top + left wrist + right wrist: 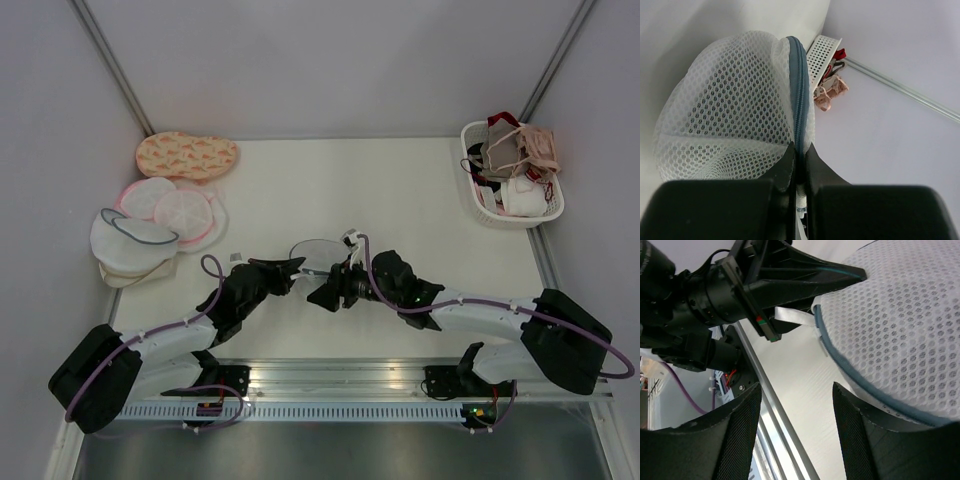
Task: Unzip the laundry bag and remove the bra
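Note:
The laundry bag (pixel 318 250), white mesh with a grey-blue zipper rim, lies at the table's near middle between my two grippers. In the left wrist view the bag (pixel 730 110) stands tilted up and its zipper (pixel 799 90) runs straight into my left gripper (pixel 799 150), which is shut on the rim. My left gripper (pixel 296 266) is at the bag's near left edge. My right gripper (pixel 324 293) is open and empty just in front of the bag; in its own view (pixel 796 405) the bag (pixel 900 325) is to the right of the jaws. The zipper looks closed. No black bra shows.
A white basket (pixel 512 216) of beige, pink and red bras stands at the back right, also seen in the left wrist view (pixel 821 55). At the back left lie an orange patterned bag (pixel 187 155), pink-rimmed bags (pixel 182 210) and another white bag (pixel 128 240). A metal rail (pixel 330 372) runs along the near edge.

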{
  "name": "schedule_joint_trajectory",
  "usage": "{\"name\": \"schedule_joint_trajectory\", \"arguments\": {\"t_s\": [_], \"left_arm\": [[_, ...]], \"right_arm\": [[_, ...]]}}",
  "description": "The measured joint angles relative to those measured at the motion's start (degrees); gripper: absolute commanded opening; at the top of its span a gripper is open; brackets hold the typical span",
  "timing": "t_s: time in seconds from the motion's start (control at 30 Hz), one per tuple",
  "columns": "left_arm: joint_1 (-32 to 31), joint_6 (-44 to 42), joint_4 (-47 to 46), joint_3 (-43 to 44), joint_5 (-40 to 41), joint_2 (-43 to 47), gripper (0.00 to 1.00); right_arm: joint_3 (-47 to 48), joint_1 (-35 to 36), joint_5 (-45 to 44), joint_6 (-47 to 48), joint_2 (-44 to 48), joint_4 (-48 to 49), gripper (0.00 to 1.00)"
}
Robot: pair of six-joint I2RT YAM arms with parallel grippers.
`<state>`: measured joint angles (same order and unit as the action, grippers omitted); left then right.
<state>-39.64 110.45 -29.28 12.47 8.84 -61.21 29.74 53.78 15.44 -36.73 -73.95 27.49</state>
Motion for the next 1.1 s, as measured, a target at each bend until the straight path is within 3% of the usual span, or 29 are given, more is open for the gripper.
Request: {"name": "schedule_joint_trajectory", "arguments": {"t_s": [0.37, 0.53, 0.63, 0.67, 0.83, 1.1], "left_arm": [[0.0, 0.6, 0.0, 0.0, 0.1, 0.6, 0.02], [0.0, 1.0, -0.1, 0.0, 0.0, 0.6, 0.02], [0.0, 1.1, -0.1, 0.0, 0.0, 0.6, 0.02], [0.0, 1.2, -0.1, 0.0, -0.1, 0.6, 0.02], [-0.2, 1.2, -0.6, -0.1, -0.5, 0.6, 0.02], [-0.4, 1.2, -0.9, -1.0, -0.5, 0.9, 0.02]], "right_arm": [[2.4, 0.0, -4.2, 1.0, -6.5, 5.2, 0.63], [2.4, 0.0, -5.5, 1.0, -6.5, 7.6, 0.58], [2.5, 0.0, -5.9, 1.2, -6.5, 8.7, 0.43], [2.6, 0.1, -6.1, 1.3, -6.5, 8.9, 0.3], [3.6, 0.1, -6.6, 1.4, -6.8, 9.9, 0.0], [3.8, 0.1, -7.9, 1.7, -6.0, 7.5, 0.0]]}}
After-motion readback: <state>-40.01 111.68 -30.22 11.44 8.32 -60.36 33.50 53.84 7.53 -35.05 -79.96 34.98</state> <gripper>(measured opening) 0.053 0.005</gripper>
